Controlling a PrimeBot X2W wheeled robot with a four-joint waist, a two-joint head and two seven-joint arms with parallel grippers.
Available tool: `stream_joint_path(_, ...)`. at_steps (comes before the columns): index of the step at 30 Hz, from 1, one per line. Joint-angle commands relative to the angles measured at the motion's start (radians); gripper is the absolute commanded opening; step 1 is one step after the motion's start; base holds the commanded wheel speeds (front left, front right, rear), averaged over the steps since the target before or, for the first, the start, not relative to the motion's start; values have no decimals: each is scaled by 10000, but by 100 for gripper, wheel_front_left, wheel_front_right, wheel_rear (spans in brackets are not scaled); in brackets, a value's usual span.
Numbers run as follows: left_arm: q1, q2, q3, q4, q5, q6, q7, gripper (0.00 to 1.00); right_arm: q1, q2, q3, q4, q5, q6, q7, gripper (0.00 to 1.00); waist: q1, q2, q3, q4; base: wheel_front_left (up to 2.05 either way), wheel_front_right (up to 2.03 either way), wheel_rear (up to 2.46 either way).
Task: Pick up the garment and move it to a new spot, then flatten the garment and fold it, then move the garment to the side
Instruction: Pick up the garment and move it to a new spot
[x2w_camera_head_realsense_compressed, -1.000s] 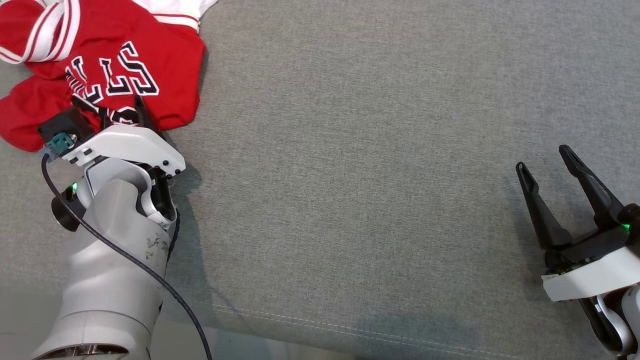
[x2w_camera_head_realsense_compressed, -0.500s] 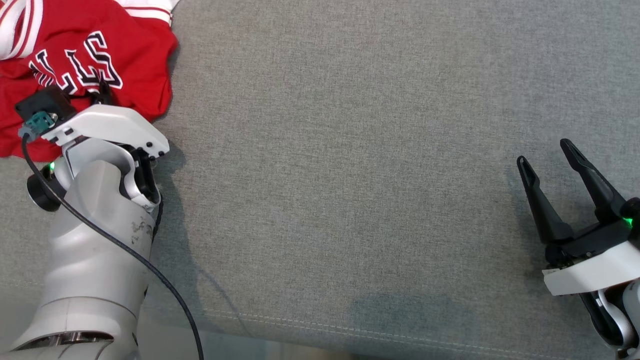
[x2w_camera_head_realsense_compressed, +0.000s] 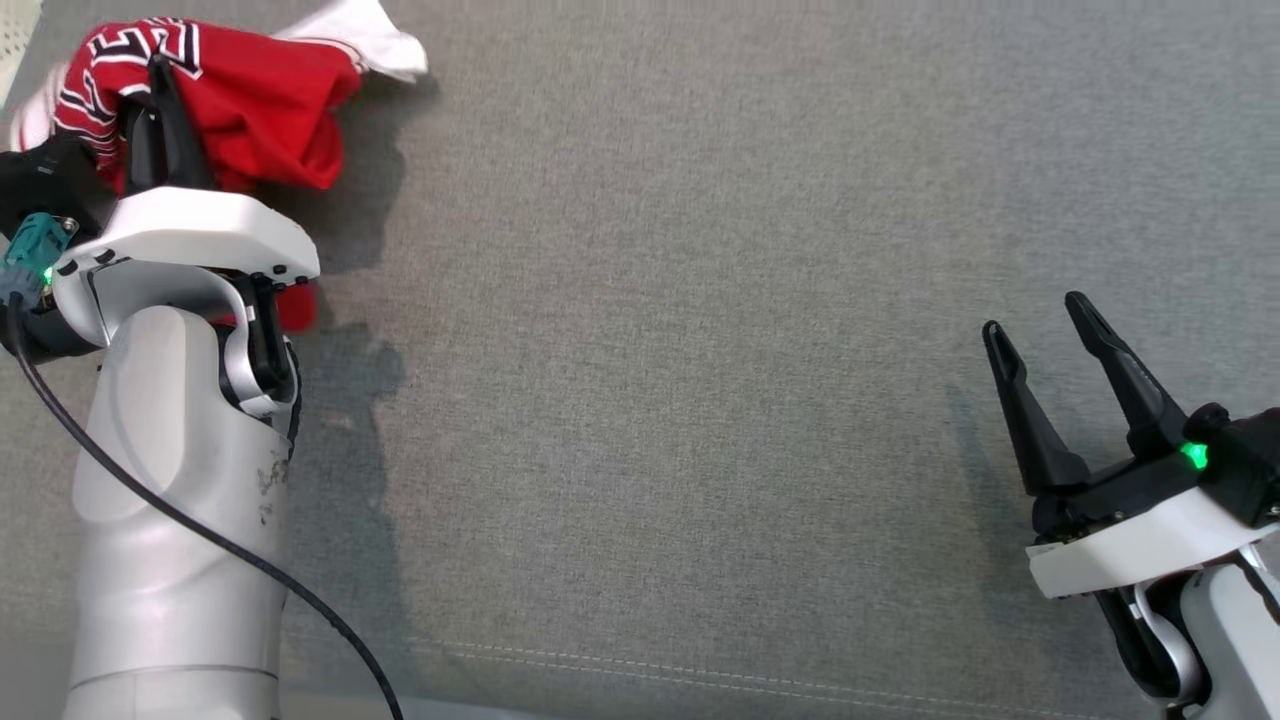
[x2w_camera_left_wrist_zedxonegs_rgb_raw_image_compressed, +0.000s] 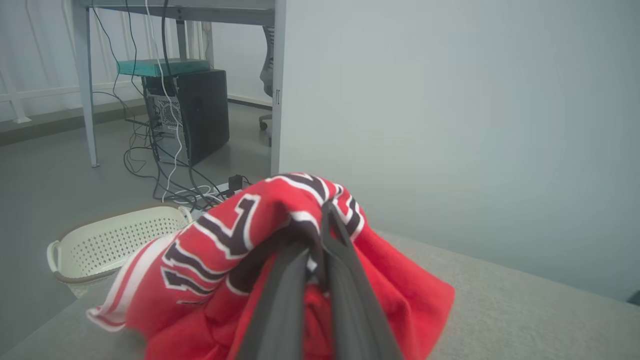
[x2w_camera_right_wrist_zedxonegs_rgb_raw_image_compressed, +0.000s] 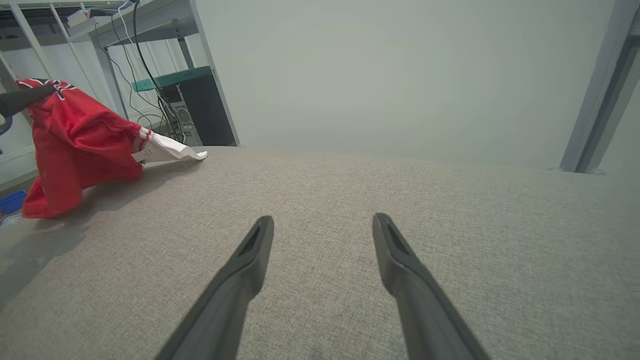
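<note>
Garment (x2w_camera_head_realsense_compressed: 260, 110), flat a second ago, now hangs bunched, partly off counter (x2w_camera_head_realsense_compressed: 700, 350), left gripper (x2w_camera_head_realsense_compressed: 160, 75) jaws clamped on it; right gripper (x2w_camera_head_realsense_compressed: 1032, 315) jaws wide apart, empty; relocation comes next.

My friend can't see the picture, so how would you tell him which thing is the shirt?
Start at the big grey fabric surface and go to its far left part. There the left end effector pinches a bunched-up shirt. It is bright red with black-and-white letters and white striped trim, unlike the cream basket nearby.
</note>
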Motion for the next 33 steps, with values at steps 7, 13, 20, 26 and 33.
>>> stream_joint_path(7, 619, 122, -158, -1492, 209, -545, -59, 0, 311, 541, 123, 35, 86, 0, -61, 100, 0, 0, -1221, -680, 0, 0, 0)
stream_joint_path(13, 887, 63, -842, -1890, -50, -760, -59, 0, 626, 950, 89, 150, 118, 0, -61, 100, 0, 0, -1883, -1303, 0, 0, 0)
stream_joint_path(20, 1063, 55, -2159, -1925, -1039, -621, -59, 0, 827, 1279, -35, 208, 130, 0, -61, 100, 0, 0, -2283, -2166, 0, 0, 0)
stream_joint_path(26, 1144, 54, -3216, -1857, -1663, -385, -57, 0, 873, 1427, -117, 187, 115, 0, -61, 100, 0, 0, -2319, -2767, 0, 0, 0)
stream_joint_path(33, 1288, 54, -4775, -1500, -2509, 2, -54, 0, 854, 1606, -217, 139, 94, 0, -61, 100, 0, 0, -2228, -3566, 0, 0, 0)
